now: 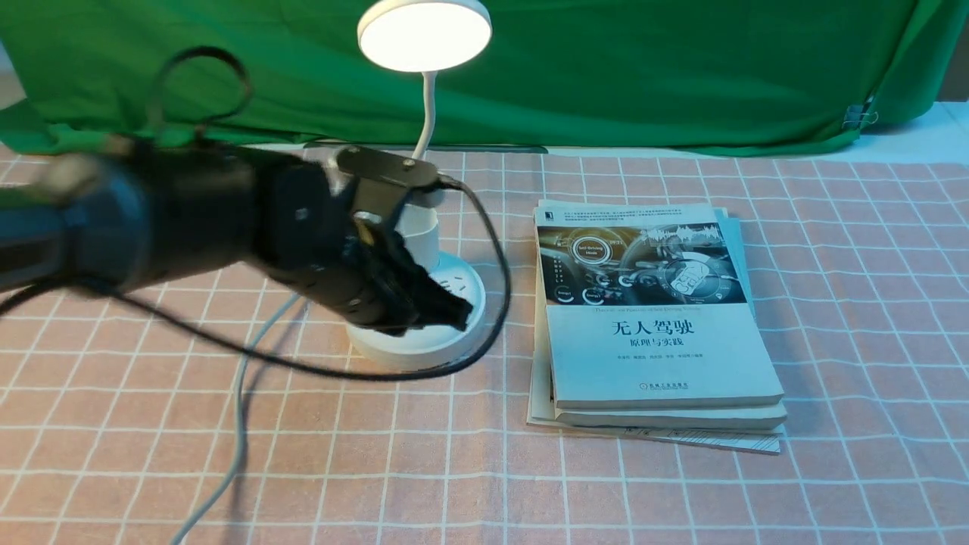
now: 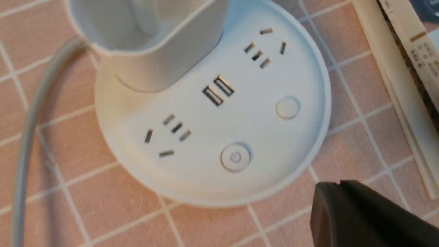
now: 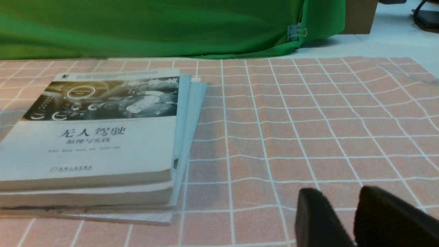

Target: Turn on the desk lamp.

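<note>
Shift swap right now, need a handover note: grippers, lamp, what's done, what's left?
Left gripper: fingers together, holding nothing, just off the base near the power button.
Right gripper: low over the cloth near the books, empty; partly open.
Lamp: upright, left of the books, glowing.
Done: light is on.
Left: probably only pulling the left arm clear.

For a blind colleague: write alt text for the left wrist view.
A white lamp base with sockets, two USB ports and a power button sits on a pink checked cloth. The dark left tool shows beside the rim, off the base.
</note>
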